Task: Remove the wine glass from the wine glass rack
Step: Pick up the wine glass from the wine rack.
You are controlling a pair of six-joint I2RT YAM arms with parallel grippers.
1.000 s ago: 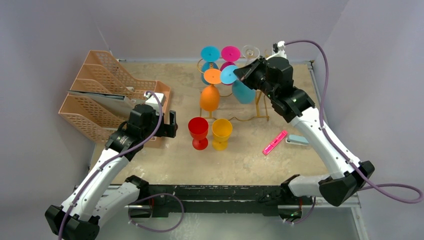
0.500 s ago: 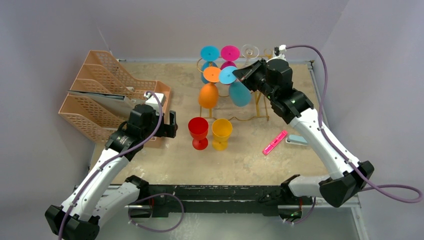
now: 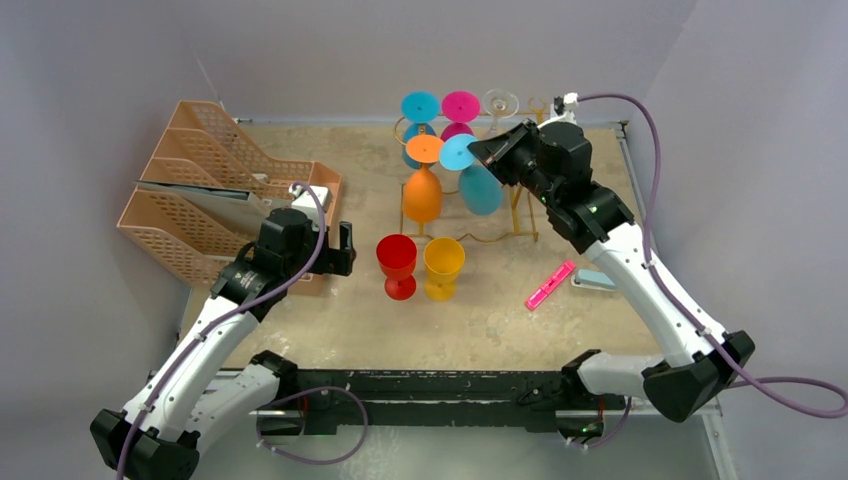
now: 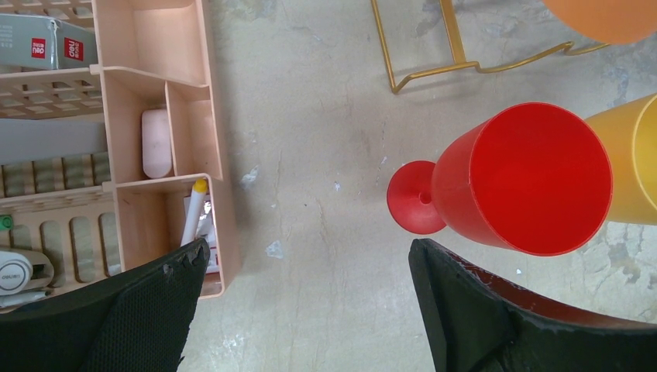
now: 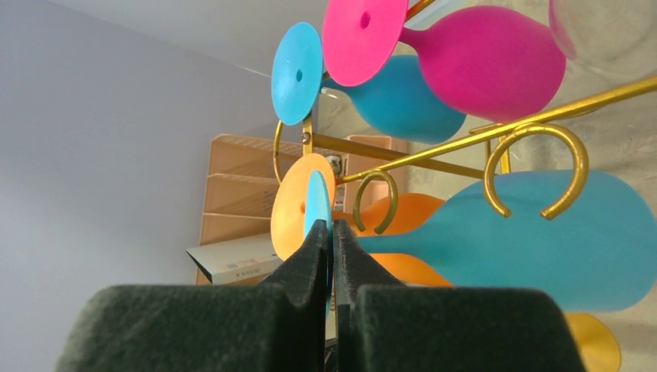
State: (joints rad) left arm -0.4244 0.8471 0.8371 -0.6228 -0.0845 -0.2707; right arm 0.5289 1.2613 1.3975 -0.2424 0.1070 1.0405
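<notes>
The right claw [image 5: 332, 232] was clenched edge-on upon the thin foot of the turquoise frosted plastic wine glass [image 5: 558, 256], letting its bowl hang just ahead, beside the curl-hooked gold wire rack [image 5: 434, 153]; the left claw [image 4: 308, 256] gaped idle

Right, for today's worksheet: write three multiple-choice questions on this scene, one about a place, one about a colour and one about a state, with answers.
1. Where is the red glass?
A. hanging up
B. upright on the table, beside the yellow glass
C. lying on its side

2. What colour is the glass whose foot the right pincer grips?
A. pink
B. orange
C. light blue

3. How is the left pincer?
A. open and empty
B. shut on the red glass
C. shut and empty

Answers:
1 B, it stands on its foot next to the yellow one.
2 C, the pincer is shut on the foot of the light blue glass.
3 A, its jaws stand wide apart with nothing between them.
</notes>
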